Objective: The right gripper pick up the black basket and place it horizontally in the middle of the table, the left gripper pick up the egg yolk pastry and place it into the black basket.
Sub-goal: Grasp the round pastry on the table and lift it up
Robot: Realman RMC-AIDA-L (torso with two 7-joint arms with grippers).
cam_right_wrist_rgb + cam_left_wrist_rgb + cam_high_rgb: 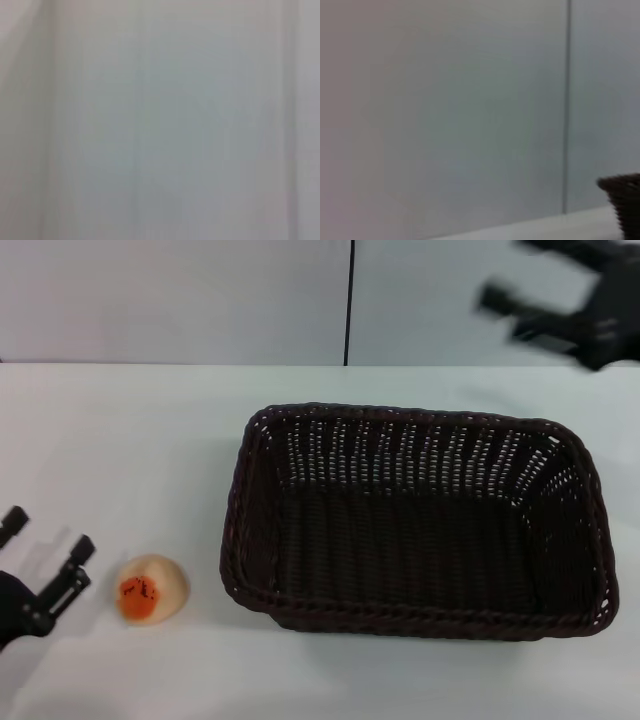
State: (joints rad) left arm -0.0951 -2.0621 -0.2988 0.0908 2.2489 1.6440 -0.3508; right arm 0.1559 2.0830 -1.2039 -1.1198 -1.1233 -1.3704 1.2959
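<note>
The black basket (420, 530) lies lengthwise on the white table (130, 440), right of centre, and is empty. The egg yolk pastry (152, 588) sits on the table left of the basket, a short gap from its rim. My left gripper (47, 537) is at the lower left, just left of the pastry, open and empty. My right gripper (510, 312) is raised at the far upper right, behind the basket, blurred, open and empty. A corner of the basket (626, 197) shows in the left wrist view. The right wrist view shows only a blank wall.
A pale wall with a dark vertical seam (350, 300) stands behind the table. The seam (566, 105) also shows in the left wrist view, above a strip of tabletop (545, 227).
</note>
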